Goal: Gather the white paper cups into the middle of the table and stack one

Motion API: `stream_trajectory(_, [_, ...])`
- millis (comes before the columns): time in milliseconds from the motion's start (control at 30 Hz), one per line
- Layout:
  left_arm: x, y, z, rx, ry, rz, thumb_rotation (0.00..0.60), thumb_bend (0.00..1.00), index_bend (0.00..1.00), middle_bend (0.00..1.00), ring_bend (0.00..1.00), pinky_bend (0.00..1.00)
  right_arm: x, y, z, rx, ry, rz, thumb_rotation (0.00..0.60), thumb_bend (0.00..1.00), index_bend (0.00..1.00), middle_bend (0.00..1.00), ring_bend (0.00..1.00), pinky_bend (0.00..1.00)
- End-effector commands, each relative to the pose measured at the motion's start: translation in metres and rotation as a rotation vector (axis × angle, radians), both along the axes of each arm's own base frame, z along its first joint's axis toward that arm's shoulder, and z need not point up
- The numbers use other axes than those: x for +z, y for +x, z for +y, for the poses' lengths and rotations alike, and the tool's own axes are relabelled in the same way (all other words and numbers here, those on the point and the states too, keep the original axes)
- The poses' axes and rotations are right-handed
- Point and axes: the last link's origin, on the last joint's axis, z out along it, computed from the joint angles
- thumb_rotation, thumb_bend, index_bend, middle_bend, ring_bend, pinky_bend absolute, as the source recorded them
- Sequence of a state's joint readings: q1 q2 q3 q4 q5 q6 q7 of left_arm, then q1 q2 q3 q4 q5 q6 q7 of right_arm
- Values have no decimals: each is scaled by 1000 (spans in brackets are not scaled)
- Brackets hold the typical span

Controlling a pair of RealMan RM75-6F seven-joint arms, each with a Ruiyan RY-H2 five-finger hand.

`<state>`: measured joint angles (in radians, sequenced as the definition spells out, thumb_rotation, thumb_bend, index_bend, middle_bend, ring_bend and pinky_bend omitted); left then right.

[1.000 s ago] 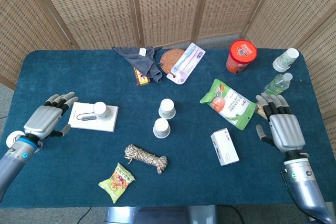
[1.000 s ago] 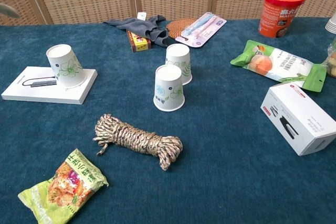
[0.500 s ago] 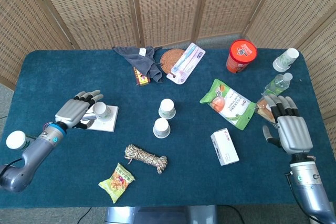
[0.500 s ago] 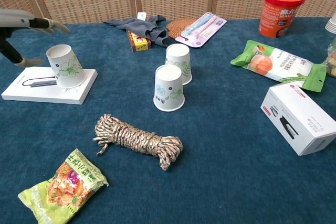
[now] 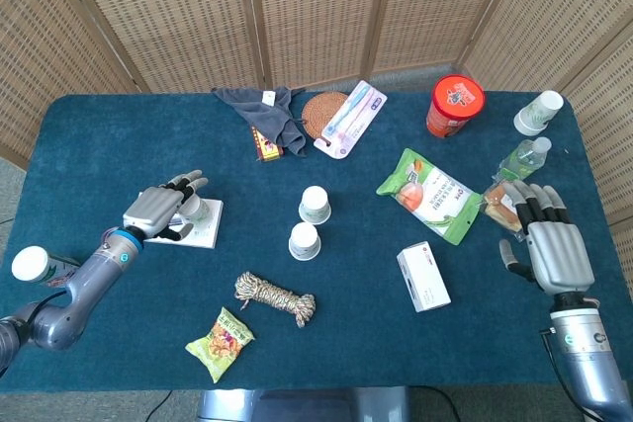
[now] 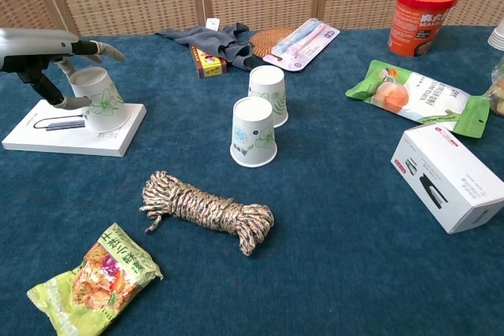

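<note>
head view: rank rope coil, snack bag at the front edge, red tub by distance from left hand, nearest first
From the left hand:
1. Rope coil, toward the front and to the hand's right, near the table's middle.
2. Snack bag, at the front edge, beyond the rope's near end.
3. Red tub, at the far back on the right side, plainly the farthest.

I work at a staged test area: a blue-carpeted table, enclosed by woven rattan folding screens, carries unrelated household items such as rope and snack packets.
</note>
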<state>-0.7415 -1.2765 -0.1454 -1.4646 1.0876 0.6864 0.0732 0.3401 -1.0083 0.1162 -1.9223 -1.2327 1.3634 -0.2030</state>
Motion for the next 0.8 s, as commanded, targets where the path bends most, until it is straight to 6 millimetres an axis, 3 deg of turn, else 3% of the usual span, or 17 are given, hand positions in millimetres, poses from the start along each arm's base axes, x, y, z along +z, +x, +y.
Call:
stream_trajectory(33, [-3,1,0,1,-5,-9,600,464,86,0,13,369,0,0,0,-3,2,-2,600,504,34,0,0,0])
stream_trajectory(167, [-4,1,2,-7,4,-12,600,465,146,38,90,440,-1,0,1,-4,4,-10,600,501,36,0,0,0])
stream_trajectory(333, [-3,2,5,-16,19,-19,600,465,279,177,260,554,-1,0,1,-7,6,-17,600,504,38,0,0,0])
stream_trajectory(533, [-4,2,6,-15,19,-20,600,466,384,217,322,609,-1,-1,2,-11,4,-24,600,504,38,0,0,0])
stream_trajectory(800, [-3,0,7,-19,28,-3,600,481,451,279,359,646,-1,-1,2,-14,6,-31,600,503,39,0,0,0])
